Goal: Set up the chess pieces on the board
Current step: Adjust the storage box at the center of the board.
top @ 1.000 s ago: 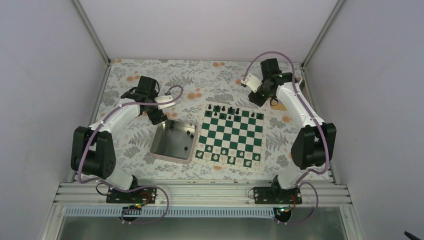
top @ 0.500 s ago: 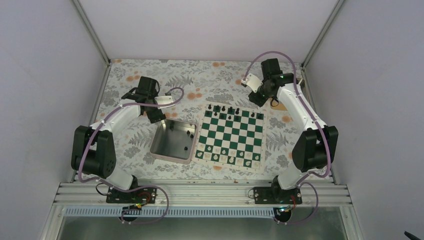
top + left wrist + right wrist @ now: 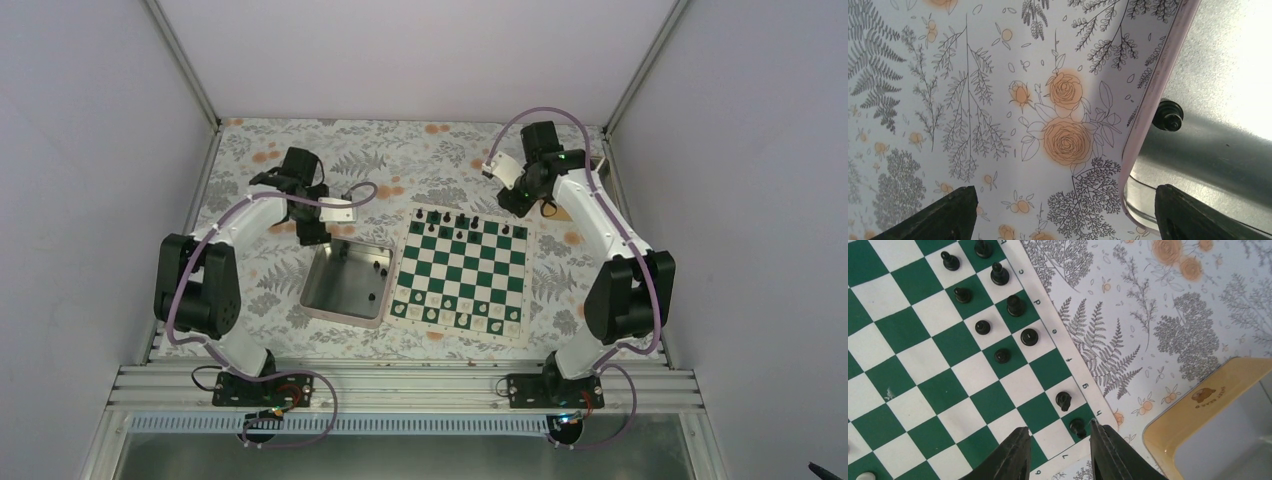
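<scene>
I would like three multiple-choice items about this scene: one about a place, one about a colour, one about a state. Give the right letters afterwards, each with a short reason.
1. Seen from above, where is the metal tray relative to the board?
A. on it
B. left of it
C. right of it

2. What colour is the container near the board's corner in the right wrist view?
A. blue
B. red
C. yellow

3. How is the left end effector?
A. shut on a pawn
B. open, holding nothing
C. shut on a rim

Answers: B, it lies beside the board's left edge; C, its rim is yellow; B, its fingers stand wide apart.
</scene>
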You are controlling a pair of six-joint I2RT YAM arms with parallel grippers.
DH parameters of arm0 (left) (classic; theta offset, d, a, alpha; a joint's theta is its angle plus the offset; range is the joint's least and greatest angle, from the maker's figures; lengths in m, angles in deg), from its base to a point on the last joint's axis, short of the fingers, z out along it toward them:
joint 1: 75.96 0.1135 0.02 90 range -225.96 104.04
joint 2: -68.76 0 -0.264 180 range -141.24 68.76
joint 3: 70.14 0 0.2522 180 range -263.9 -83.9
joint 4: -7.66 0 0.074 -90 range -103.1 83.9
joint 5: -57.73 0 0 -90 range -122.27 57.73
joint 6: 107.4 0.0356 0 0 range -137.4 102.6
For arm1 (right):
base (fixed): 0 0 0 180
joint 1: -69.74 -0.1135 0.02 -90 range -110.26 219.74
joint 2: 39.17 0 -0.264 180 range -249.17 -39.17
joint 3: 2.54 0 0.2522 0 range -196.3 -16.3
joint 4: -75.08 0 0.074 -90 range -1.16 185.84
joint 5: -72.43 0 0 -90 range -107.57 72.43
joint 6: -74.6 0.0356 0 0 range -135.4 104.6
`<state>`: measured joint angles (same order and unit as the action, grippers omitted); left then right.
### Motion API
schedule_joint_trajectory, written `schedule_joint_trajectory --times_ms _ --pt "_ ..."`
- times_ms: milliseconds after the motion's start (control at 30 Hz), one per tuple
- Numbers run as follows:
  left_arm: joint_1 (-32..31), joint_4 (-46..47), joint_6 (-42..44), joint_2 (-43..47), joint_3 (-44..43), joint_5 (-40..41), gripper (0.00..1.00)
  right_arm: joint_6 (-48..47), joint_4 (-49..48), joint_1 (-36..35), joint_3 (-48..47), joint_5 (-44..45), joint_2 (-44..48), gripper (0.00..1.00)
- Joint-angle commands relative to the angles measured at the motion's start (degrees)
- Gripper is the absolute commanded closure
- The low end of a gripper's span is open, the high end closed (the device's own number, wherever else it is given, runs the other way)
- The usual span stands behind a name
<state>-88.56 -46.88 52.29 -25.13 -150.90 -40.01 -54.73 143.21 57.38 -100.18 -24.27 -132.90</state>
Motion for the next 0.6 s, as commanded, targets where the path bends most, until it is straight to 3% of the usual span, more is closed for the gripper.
schedule_joint_trajectory --times_ms 0,367,567 --pt "0.10 -3.68 3.87 -1.52 -2.86 -2.89 0.12 0.66 -0.63 -0.33 1.31 0.34 1.71 0.67" --pt "0.19 -3.67 3.76 -5.36 -3.61 -1.79 0.23 0.66 -1.17 -0.26 1.17 0.38 1.62 0.68" --pt "0.20 -3.96 3.39 -6.52 -4.32 -1.37 0.38 0.92 -1.17 -0.29 1.16 0.35 1.68 0.68"
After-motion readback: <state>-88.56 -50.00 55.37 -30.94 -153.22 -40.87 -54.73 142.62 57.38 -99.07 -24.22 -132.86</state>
